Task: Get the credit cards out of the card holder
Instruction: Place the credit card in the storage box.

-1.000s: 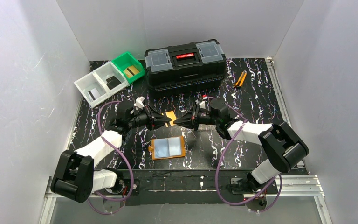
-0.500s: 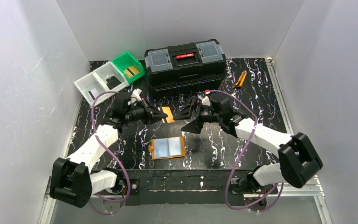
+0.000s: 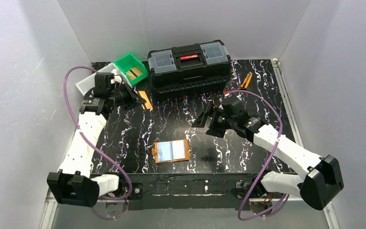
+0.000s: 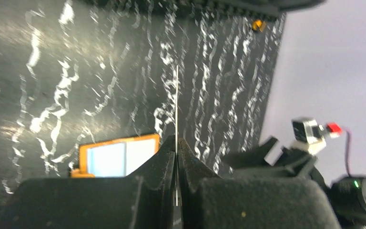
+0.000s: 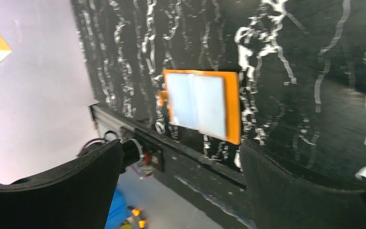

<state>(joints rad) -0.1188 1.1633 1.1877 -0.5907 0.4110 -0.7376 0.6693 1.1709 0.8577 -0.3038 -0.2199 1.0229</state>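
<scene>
top external: the left gripper [image 3: 136,98] is pinching a thin gold-tan credit card [image 3: 145,100] tight, hanging near the green plastic bin [image 3: 131,68]. the right gripper [image 3: 205,117] is standing fully spread and holding nothing. the flat orange card holder [image 3: 171,151] is lying open near the table's front edge. a second ago both grippers were meeting over the card mid-table. now the left one is carrying it away alone and the right one is pulling back.

left wrist: the card [image 4: 176,95] is showing edge-on between closed fingers. it is being held only by its end, so a quick swing could twist it loose short of the bin.

right wrist: the wide fingers [image 5: 286,191] are framing the holder [image 5: 202,105]. i cannot tell whether cards are remaining inside.
</scene>
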